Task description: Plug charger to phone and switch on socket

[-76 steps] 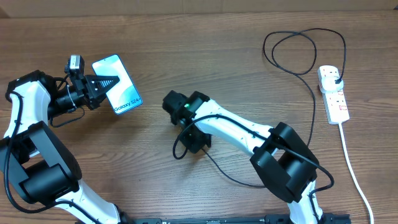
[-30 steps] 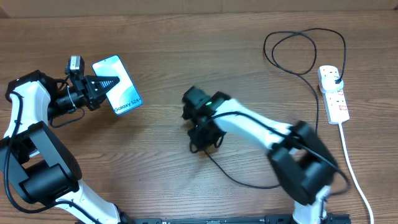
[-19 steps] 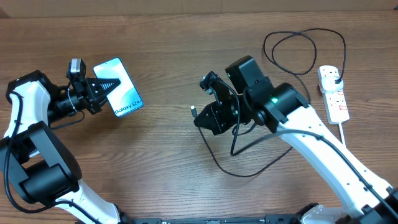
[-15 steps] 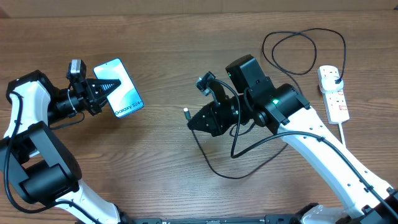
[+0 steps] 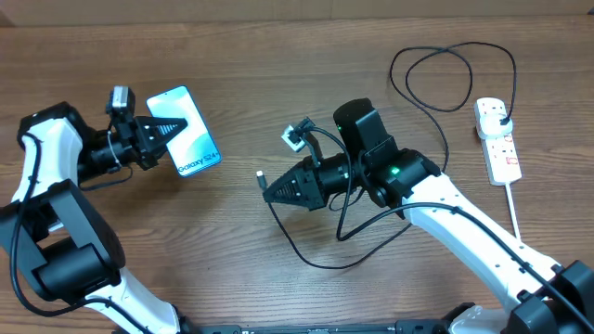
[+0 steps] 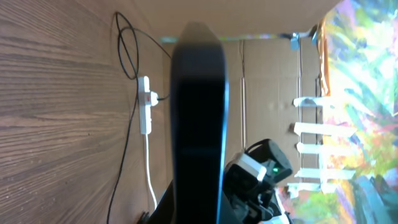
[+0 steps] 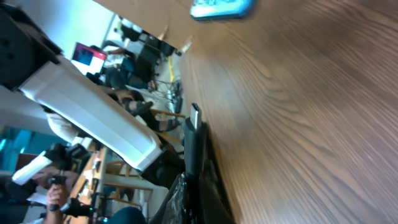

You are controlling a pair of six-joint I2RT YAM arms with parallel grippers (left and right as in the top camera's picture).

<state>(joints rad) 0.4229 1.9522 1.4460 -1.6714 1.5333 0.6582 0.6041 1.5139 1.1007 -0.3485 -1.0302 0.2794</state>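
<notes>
Phone (image 5: 200,148) clamped between your left gripper (image 5: 167,133) fingers; your right gripper (image 5: 274,192) pinches charger (image 5: 261,175) near tip.

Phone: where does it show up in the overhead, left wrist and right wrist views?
Overhead: phone at upper left, screen up, held by the left gripper.
Left wrist: phone seen edge-on, a dark slab up the centre.
Right wrist: phone a blurred blue shape at the top edge.
Shared landmark: the wooden table, in all three views.
</notes>
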